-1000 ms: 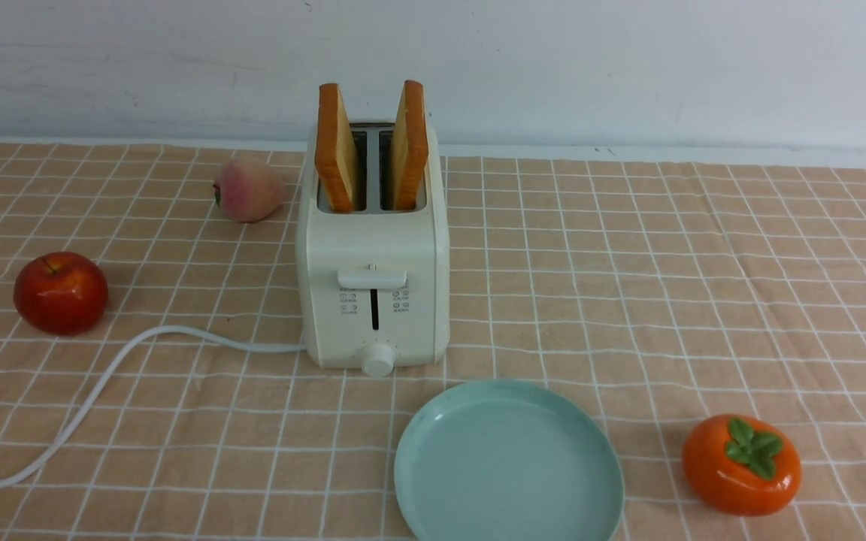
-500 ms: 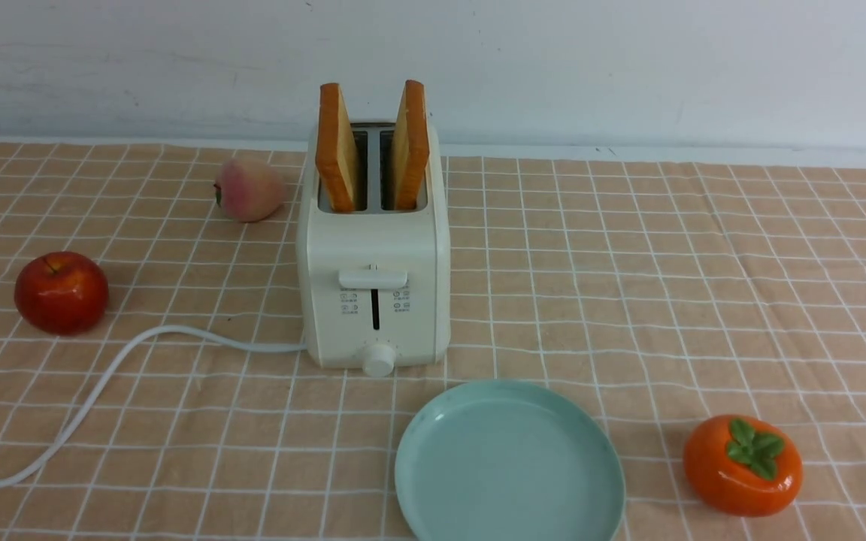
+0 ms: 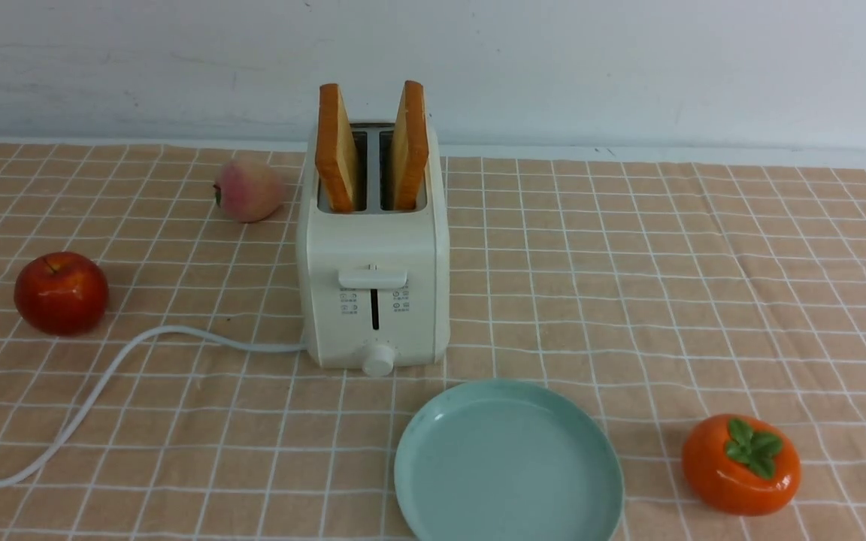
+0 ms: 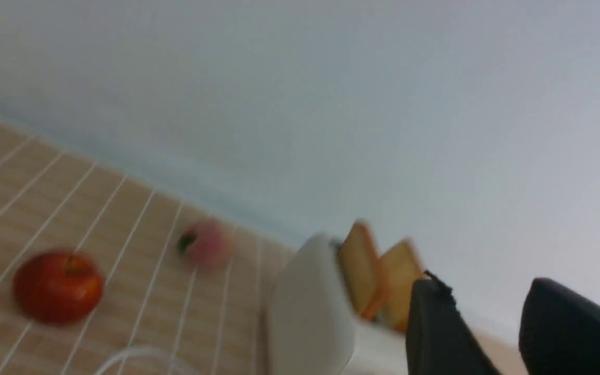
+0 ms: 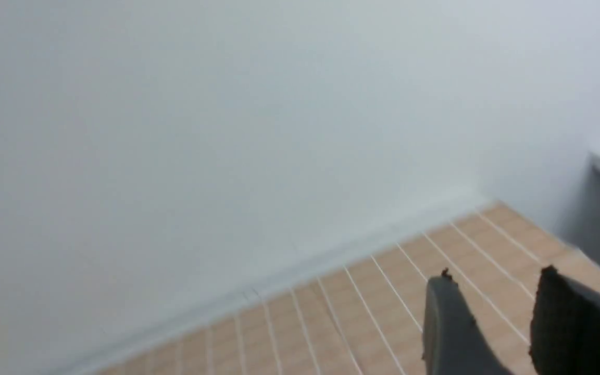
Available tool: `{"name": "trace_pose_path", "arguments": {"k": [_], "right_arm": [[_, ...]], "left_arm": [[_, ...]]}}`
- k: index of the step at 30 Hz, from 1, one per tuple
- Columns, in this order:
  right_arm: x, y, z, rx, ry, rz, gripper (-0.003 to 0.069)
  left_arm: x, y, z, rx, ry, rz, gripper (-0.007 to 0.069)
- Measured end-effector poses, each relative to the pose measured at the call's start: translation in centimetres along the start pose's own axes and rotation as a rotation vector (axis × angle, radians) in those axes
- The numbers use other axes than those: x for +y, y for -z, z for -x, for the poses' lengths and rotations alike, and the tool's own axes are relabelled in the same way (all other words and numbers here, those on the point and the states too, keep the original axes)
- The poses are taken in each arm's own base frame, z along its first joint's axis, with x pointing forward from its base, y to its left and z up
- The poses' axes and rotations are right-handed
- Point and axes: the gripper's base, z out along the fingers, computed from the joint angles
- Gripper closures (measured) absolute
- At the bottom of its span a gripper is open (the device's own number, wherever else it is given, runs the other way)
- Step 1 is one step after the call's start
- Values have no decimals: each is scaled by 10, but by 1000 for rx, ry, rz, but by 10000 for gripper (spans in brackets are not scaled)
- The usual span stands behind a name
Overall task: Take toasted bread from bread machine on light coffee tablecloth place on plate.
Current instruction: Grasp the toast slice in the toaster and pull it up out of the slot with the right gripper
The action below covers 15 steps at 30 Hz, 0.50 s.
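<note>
The cream-white bread machine [image 3: 373, 285] stands mid-table on the light coffee tablecloth [image 3: 628, 285]. Two slices of toasted bread stand upright in its slots, the left slice [image 3: 335, 146] and the right slice [image 3: 410, 143]. The teal-green plate [image 3: 508, 466] lies empty in front of it, slightly to the right. Neither arm shows in the front view. In the left wrist view my left gripper [image 4: 482, 291] is open and empty, with the bread machine [image 4: 310, 312] and toasted bread [image 4: 362, 271] ahead of it. In the right wrist view my right gripper [image 5: 492, 284] is open and empty above the tablecloth [image 5: 383, 312].
A red apple [image 3: 61, 293] sits at the left and a peach [image 3: 249, 189] behind it beside the bread machine. An orange persimmon [image 3: 741, 466] sits front right of the plate. The white cord [image 3: 102, 383] curves across the front left. A white wall stands behind the table.
</note>
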Motion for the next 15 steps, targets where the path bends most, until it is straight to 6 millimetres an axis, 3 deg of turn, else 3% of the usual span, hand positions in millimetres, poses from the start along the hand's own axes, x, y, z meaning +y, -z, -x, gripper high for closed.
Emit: {"name": "trace_pose_path", "arguments": {"k": [5, 10, 11, 15], "right_arm": [[2, -64, -29, 273, -15, -87, 419], [31, -102, -70, 505, -75, 20, 419], [47, -113, -89, 598, -50, 94, 419], [100, -130, -124, 763, 78, 346, 419]], "left_arm": [[13, -21, -12, 110, -55, 108, 388], [25, -27, -28, 164, -55, 143, 388], [30, -30, -37, 205, -42, 161, 388], [37, -33, -51, 270, -13, 183, 388]]}}
